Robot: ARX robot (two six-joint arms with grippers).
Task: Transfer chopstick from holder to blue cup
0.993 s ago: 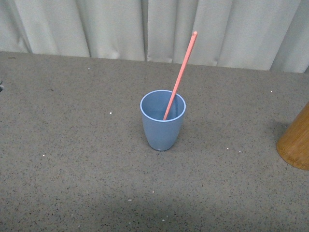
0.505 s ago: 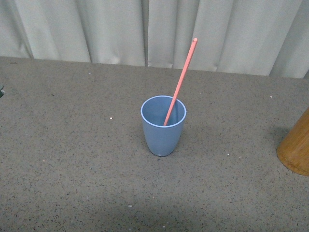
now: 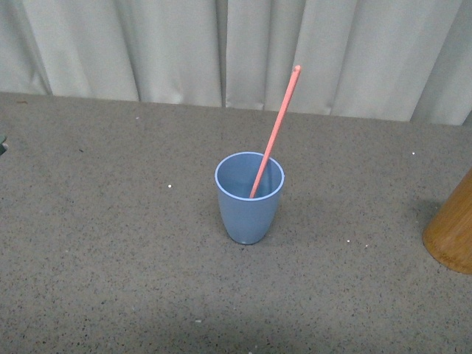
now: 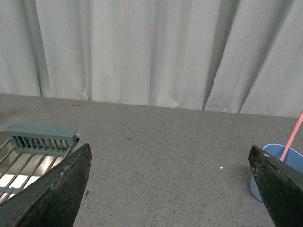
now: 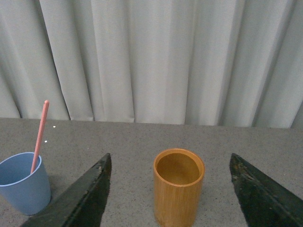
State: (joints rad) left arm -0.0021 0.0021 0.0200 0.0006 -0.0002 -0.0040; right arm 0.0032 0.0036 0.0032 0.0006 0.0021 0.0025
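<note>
The light blue cup [image 3: 249, 198] stands upright in the middle of the grey table, and one pinkish-red chopstick [image 3: 278, 124] leans inside it with its top tilted right. The orange-brown holder [image 3: 451, 230] stands at the right edge of the front view, cut off by the frame. In the right wrist view the holder [image 5: 179, 186] stands upright between the fingers of my open right gripper [image 5: 170, 189], its inside looking bare; the cup [image 5: 23, 182] and chopstick [image 5: 40, 136] are off to one side. My left gripper [image 4: 173, 182] is open over bare table, the cup [image 4: 278, 161] beside one finger.
A grey-green metal rack [image 4: 33, 149] lies at the table's side in the left wrist view. Pale curtains [image 3: 236, 51] hang along the table's far edge. Neither arm shows in the front view.
The cup, chopstick and holder sit lower in the front view than a second ago, so the camera view has shifted; the objects keep their places relative to one another.
</note>
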